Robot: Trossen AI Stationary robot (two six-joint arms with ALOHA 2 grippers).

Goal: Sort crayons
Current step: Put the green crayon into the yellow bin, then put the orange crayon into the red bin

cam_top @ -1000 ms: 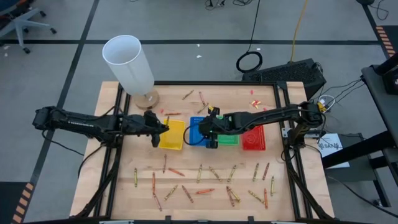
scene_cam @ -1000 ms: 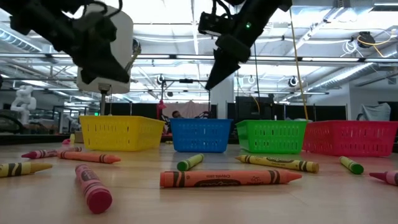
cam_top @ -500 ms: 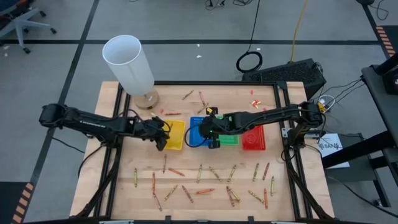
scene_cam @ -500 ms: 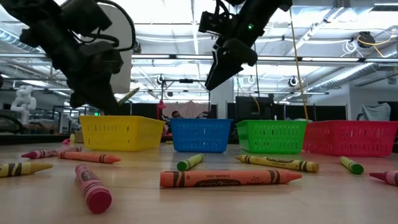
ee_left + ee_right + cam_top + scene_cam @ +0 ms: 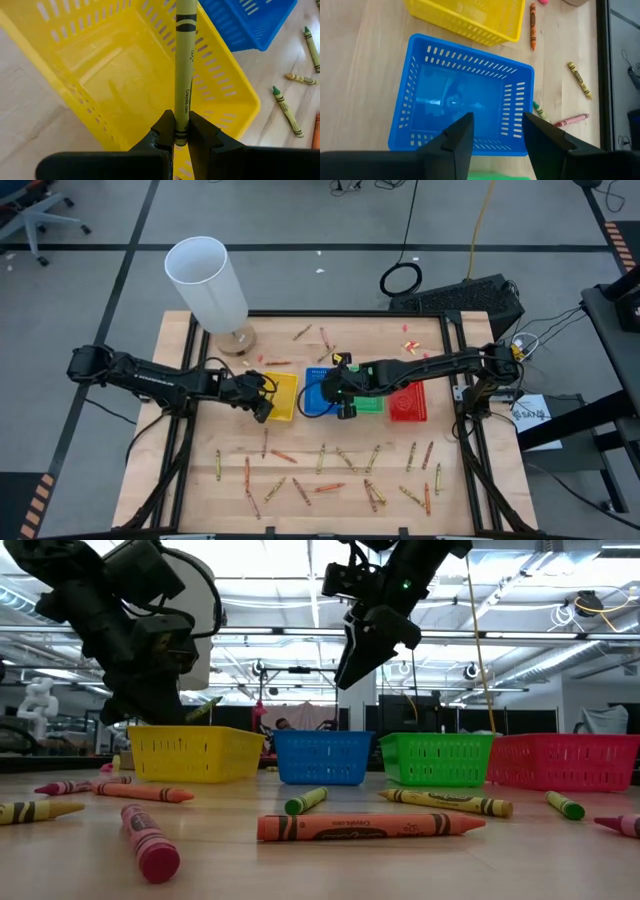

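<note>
4 trays [image 5: 277, 396] stand side by side in 1 row across the table's [image 5: 180, 480] middle. Behind the row's left end stands a lamp [image 5: 207, 282]. The left gripper [image 5: 181, 134], clamped on 1 crayon [image 5: 184, 70], hangs over the leftmost tray. The right gripper [image 5: 493, 131], jaws apart, hangs over the 2nd tray [image 5: 461, 107]. Most crayons [image 5: 330, 475] lie scattered before the row; a few lie behind it.

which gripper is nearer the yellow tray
Left. The left gripper, shut on a yellow crayon, is right over the yellow tray. The right gripper is open above the blue tray next to it.
</note>
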